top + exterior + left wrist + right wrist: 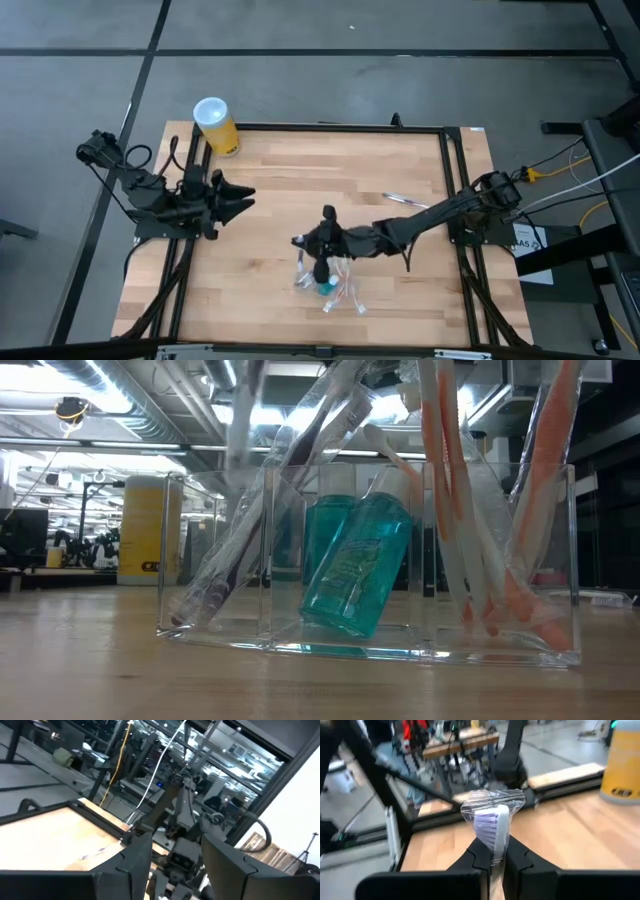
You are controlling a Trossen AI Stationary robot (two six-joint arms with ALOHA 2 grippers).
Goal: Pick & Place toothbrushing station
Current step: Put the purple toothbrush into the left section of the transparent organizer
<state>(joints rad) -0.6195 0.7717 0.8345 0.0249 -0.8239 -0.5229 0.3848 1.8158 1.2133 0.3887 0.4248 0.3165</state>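
Purple-ended, a wrapped toothbrush (492, 827) is being gripped by the right gripper (322, 243) above the clear holder (330, 285) near the table's (300, 180) front edge. The left gripper (240, 200) is being held released at the left.

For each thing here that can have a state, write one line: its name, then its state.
Right gripper: shut on a wrapped toothbrush, above the clear holder.
Left gripper: open, empty, waiting at the table's left.
Teal bottle: tilted in the middle compartment.
Yellow canister: upright, lidded.
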